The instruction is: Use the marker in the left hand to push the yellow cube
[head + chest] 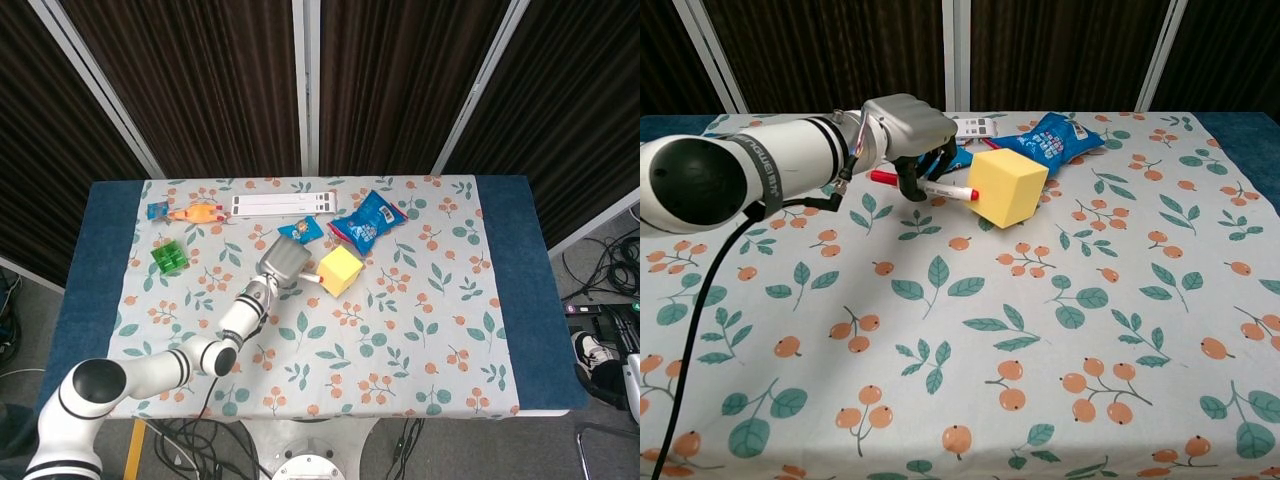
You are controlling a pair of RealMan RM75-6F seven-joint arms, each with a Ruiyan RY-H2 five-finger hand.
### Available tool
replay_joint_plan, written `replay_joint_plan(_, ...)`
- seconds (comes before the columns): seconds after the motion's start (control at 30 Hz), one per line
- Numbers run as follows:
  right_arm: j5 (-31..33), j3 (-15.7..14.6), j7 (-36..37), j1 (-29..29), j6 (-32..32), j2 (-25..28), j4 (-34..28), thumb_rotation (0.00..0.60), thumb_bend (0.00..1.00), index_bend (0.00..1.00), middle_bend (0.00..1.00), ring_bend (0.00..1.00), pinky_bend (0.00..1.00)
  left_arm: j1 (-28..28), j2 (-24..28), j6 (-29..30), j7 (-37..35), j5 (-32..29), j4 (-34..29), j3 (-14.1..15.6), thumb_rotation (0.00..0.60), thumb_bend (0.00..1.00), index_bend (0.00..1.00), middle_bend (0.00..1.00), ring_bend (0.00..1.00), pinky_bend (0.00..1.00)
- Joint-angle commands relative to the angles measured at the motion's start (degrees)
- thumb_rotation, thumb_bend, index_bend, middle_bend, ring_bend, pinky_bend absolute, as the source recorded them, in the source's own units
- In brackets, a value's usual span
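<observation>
Yellow cube (1009, 187) sits mid-worktop (1090, 330), tilted, just below the blue snack bag (1050, 134). Your marker (925, 187) tip touches its left face. Your left hand (912, 130) grips the marker; right hand isn't visible.

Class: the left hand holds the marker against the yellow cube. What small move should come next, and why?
Probably keep easing the marker rightward: its tip touches the yellow cube, the left hand grips it firmly, and bare tablecloth lies beyond.
</observation>
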Motion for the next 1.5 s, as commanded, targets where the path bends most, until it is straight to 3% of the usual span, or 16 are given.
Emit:
replay_joint_plan(0.03,-0.02,0.01,0.00,-0.04,0.06,0.04,-0.04,0.544,0.20,0.00,0.10,0.00,0.00,0.29,0.26,0.39,-0.19,-0.28,-0.30,0.22,0.600,0.36,0.71,0.71,0.53,0.58)
replay_joint_plan(0.33,-0.82,0.01,0.22,0.23,0.22,-0.21,0.10,0.546,0.20,0.00,0.10,0.00,0.00,6.20,5.13,5.04,-4.22,1.16,-5.49,2.79,0.600,0.36,0.71,0.71,0.53,0.58)
replay_joint_plan(0.57,-1.32,-0.06,0.52,0.24,0.57,-0.27,0.31,0.545,0.20,0.00,0.10,0.00,0.00,13.69,10.40,11.73,-8.90,5.68,-11.77,6.74,0.600,0.36,0.69,0.70,0.53,0.58)
replay_joint_plan(0.9,-2.09,-0.04,0.50,0.83,0.40,-0.41,0.25,0.546,0.20,0.00,0.10,0.00,0.00,21.34,14.67,16.66,-8.68,7.04,-19.25,11.69,0.600,0.35,0.61,0.65,0.52,0.56)
replay_joint_plan(1.23,-2.43,-0.18,-0.15,0.64,1.07,-0.18,-0.50,0.546,0.20,0.00,0.10,0.00,0.00,22.92,16.25,17.65,-6.67,4.87,-24.39,10.53,0.600,0.32,0.32,0.42,0.35,0.46)
replay_joint_plan(1.33,-1.89,-0.17,0.13,0.40,1.06,-0.13,-0.37,0.544,0.20,0.00,0.10,0.00,0.00,24.79,18.18,21.24,-8.45,6.13,-26.41,9.73,0.600,0.32,0.31,0.41,0.34,0.45)
replay_joint_plan(1.5,-0.32,0.09,0.96,0.47,-0.10,-0.22,0.33,0.549,0.20,0.00,0.10,0.00,0.00,30.59,21.95,29.53,-18.31,12.00,-27.36,9.05,0.600,0.32,0.31,0.40,0.34,0.40)
